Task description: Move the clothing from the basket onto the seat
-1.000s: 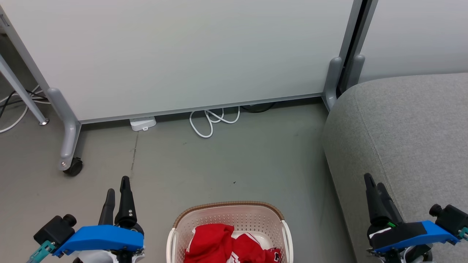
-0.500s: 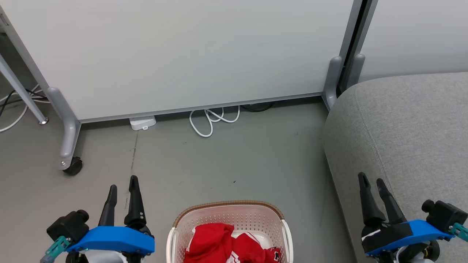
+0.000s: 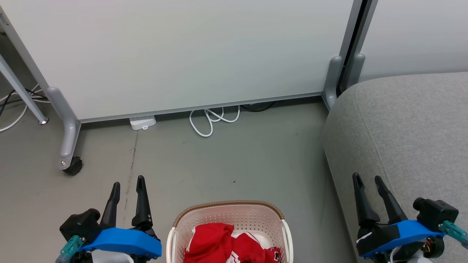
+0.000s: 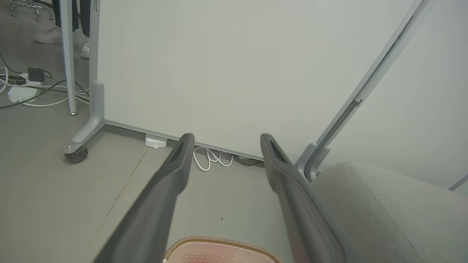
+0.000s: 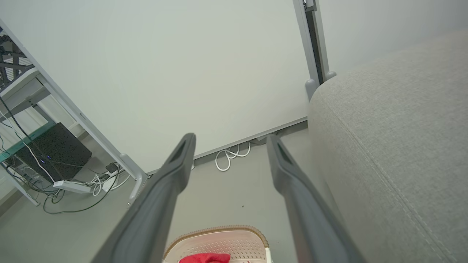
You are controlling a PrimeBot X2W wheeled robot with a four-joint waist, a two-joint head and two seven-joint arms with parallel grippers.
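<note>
- Well ahead of the left fingers: pale partition panel on grey feet, black castor off to their left.
- Along the panel's lower edge, far beyond the gap between left fingers and right fingers: small white box, looped white cable.
- Beside the left fingers: thin dark crack in the grey floor.
- Far left of the left fingers: slim grey leg, loose cables, white power strip, a person's pale shoes.
- Left of the right fingers: black box among cables.
</note>
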